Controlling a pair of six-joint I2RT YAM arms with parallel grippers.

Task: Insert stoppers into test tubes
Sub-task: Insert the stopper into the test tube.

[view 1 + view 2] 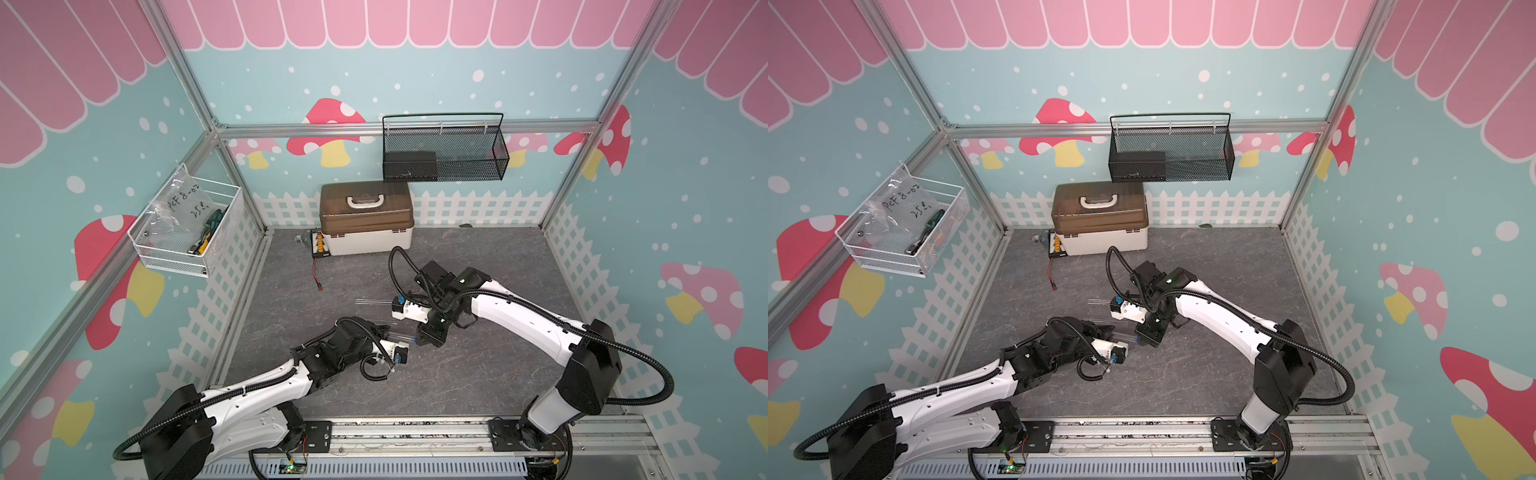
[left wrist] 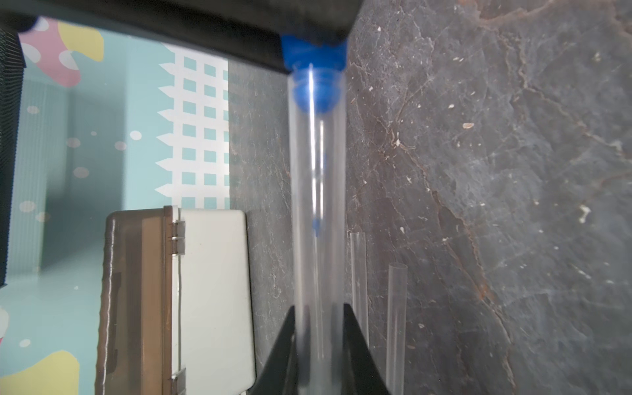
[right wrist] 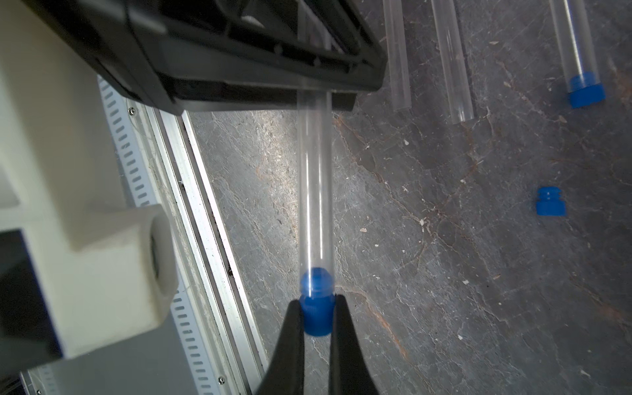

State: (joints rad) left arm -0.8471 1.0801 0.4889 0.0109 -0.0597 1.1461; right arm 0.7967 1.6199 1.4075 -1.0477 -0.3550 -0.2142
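**Both arms bent inward, the grippers facing each other tip to tip**

The left arm [image 1: 257, 390] lies low, with its forearm stretched forward and toward the right. The left gripper [image 2: 318, 309] is closed around a test tube [image 2: 316, 191] near one end. The right arm [image 1: 519, 316] rises from its base, bends at the elbow and reaches down toward the left. The right gripper [image 3: 316, 304] pinches a stopper [image 3: 316, 318] between its two black fingers.

Brown-lidded box [image 1: 386, 212], black mesh basket [image 1: 465, 153]
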